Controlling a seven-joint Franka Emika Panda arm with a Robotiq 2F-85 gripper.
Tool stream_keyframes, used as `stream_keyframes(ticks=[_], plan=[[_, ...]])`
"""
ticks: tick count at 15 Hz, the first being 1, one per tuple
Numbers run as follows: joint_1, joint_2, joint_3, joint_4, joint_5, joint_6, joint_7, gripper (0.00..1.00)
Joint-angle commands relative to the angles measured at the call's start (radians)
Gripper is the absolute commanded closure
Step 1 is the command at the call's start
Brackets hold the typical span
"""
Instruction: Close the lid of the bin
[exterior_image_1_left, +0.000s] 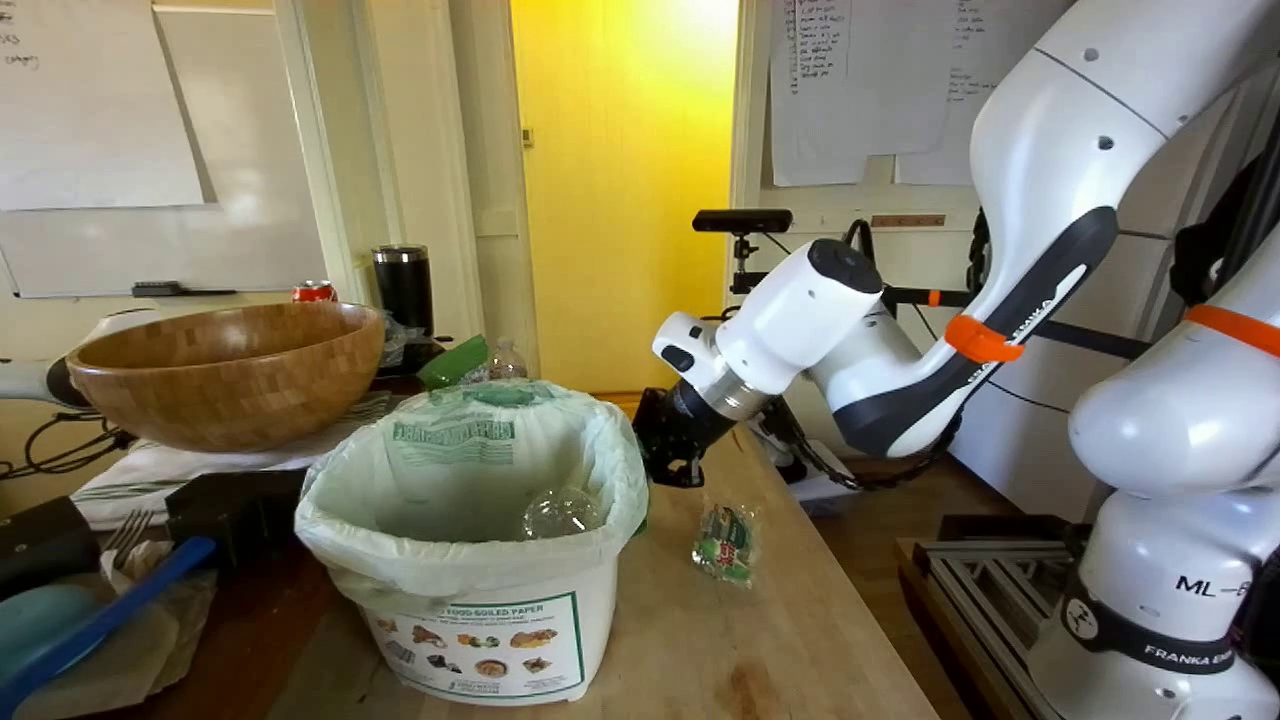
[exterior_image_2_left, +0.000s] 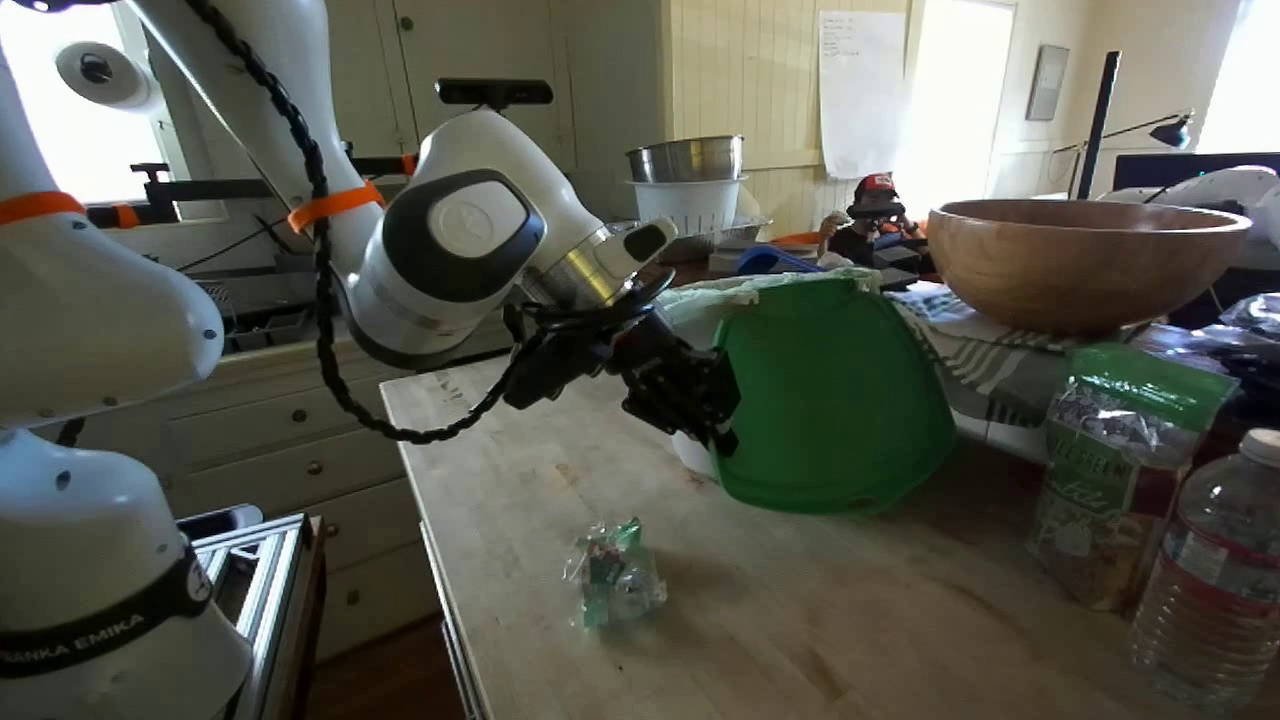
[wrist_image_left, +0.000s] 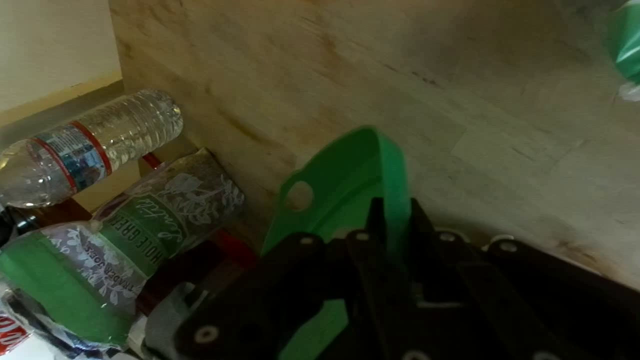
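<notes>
Indeed, our hand pinches the green plastic lid by its edge; the compost bin beside our hand gapes uncovered, so we judge closing remains.

In an exterior view, the far wall is broken by a yellow door, brightly lit at its upper right. To the door's left, a whiteboard is partly covered by a paper sheet; to its right, handwritten sheets are hung. Wooden flooring is seen beyond the right edge of a wooden tabletop. In an exterior view, round-knobbed drawers are seen low at left, with pale cupboards above; vertical panelling is partly covered by a hung sheet, and windows at left and right are whitened by glare.
</notes>
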Motion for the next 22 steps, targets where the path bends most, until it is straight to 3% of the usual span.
stream_keyframes(ticks=[1,6,12,22], plan=[[-0.095,-0.085,0.128,-0.005,0.004,-0.027,0.035,0.97],[-0.188,-0.183,0.259,0.018,0.001,-0.080,0.044,0.97],[-0.239,-0.321,0.355,0.075,-0.016,-0.167,0.033,0.97],[-0.177,-0.501,0.377,0.110,-0.049,-0.350,-0.021,0.97]])
